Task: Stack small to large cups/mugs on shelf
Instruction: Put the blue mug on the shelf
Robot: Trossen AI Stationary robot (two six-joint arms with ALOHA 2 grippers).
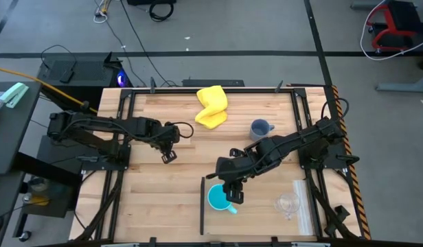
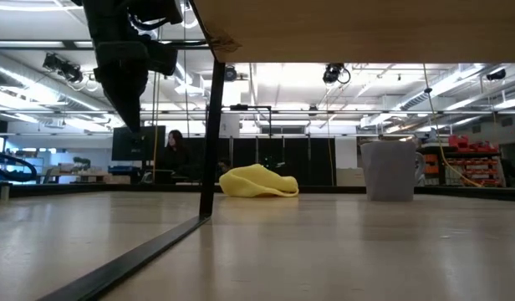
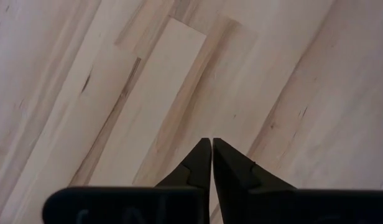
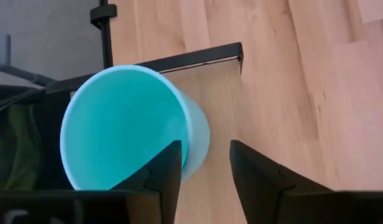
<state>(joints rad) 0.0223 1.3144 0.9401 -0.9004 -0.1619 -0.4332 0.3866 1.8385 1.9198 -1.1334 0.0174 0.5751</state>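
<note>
1. Lower centre of the high view: the right gripper (image 1: 232,193) is seen directly above the cyan mug (image 1: 219,199), which stands on the wooden shelf (image 1: 156,199) with its mouth up and its handle pointing toward the lower right of the frame.
2. Right wrist view: the right gripper's fingers (image 4: 261,177) are spread apart, released, with nothing clasped between them; one finger overlaps the cyan mug's rim (image 4: 126,127), the other lies over bare wood beside it. Whether the mug is touched cannot be told.
3. A thin black shelf frame (image 1: 202,206) is noted just left of the cyan mug in the high view.
4. The grey-blue mug (image 1: 260,128) is recorded upright in the upper right part of the table, apart from the right arm; in the low view it (image 2: 390,170) stands at right.
5. The clear cup (image 1: 288,204) is seen at lower right of the high view, near the table's right rail.
6. A yellow cloth (image 1: 212,106) lies crumpled at the upper centre of the table; it (image 2: 259,181) shows mid-frame in the low view.
7. The left gripper (image 1: 169,156) is held over bare wood at centre left of the high view; in the left wrist view its fingers (image 3: 198,165) are clenched together on nothing.
8. A seated person (image 2: 174,150) is glimpsed in the room beyond, left of centre in the low view.
</note>
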